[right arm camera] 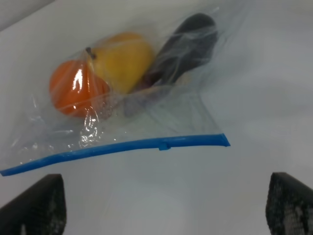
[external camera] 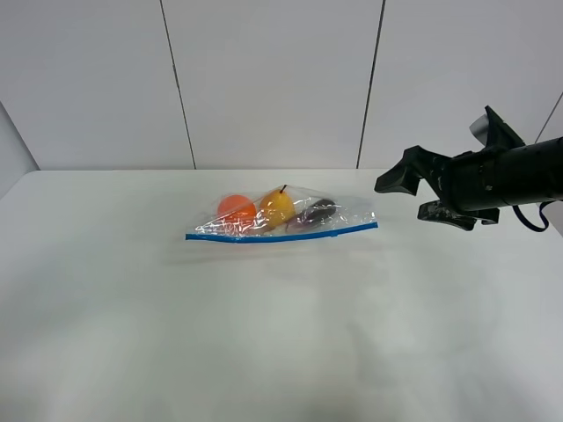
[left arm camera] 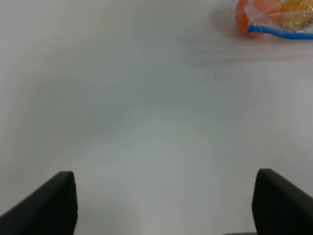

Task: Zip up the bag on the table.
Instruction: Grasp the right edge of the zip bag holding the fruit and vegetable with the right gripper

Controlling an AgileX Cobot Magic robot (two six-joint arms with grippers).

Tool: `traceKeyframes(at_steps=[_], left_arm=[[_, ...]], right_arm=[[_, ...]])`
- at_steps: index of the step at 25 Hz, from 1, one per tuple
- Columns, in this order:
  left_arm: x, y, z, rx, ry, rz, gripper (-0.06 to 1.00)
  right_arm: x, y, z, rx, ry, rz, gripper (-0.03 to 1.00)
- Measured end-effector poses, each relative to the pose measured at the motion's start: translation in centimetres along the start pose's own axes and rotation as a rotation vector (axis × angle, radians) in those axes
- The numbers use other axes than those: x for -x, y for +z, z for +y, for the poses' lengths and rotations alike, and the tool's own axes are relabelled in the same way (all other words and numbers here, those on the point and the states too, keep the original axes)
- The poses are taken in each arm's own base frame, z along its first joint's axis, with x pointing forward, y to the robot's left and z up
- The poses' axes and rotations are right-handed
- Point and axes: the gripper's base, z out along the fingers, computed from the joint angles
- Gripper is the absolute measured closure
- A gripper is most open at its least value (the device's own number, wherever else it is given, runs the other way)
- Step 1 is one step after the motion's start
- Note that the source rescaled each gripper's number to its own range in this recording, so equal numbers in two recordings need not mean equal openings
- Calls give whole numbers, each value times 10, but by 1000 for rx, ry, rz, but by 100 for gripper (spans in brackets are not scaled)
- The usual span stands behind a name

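1. Jaws of the right end effector stood wide apart and empty, in the air at 3 o'clock of the bag, near its corner but not touching it.
2. Jaws of the left end effector were likewise apart and empty, well away from the bag. The high view did not show that arm.
3. The bag lay near the middle of the desk, with its blue zipper strip along the 6 o'clock edge.
4. Approach seemed the step in hand. Doing it well probably meant pinning one end of the strip, closing the other end effector on the strip beside it, and sliding low and level so the film did not bunch. Whether the strip was already sealed could not be told.
5. Counts were one bag, one strip and two end effectors. There were three pieces of fruit: one orange fruit, one yellow fruit and one dark purple fruit.
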Motion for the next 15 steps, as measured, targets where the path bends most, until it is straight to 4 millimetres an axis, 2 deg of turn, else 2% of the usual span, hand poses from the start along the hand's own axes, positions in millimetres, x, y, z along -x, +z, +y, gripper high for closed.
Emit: traceKeyframes(at_steps=[15], left_arm=[[0,0,0,0,0,0,0]], right_arm=[[-12,61,-32,16,7,105,1]])
